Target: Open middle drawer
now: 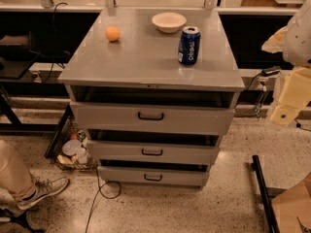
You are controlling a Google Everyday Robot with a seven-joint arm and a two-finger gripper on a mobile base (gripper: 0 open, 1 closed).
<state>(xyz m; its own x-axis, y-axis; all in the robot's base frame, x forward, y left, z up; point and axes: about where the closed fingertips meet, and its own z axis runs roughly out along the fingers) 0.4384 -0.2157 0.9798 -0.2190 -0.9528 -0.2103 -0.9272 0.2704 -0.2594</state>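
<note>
The grey cabinet (146,57) has three drawers. The middle drawer (116,151) is the shallow grey one in the centre, with a small black loop handle (152,152). A dark gap shows above its front, so it stands a little way out. The taller top drawer (107,115) and the lowest drawer (121,174) also show dark gaps above them. My gripper (285,111) hangs with the cream and white arm at the right edge, off to the right of the cabinet well above the height of its top, touching nothing.
On the cabinet top stand an orange (112,33), a white bowl (168,22) and a blue can (189,45). A person's leg and shoe (41,191) are at lower left. Floor clutter (73,152) and a cable (99,198) lie left; a black bar (262,193) lies right.
</note>
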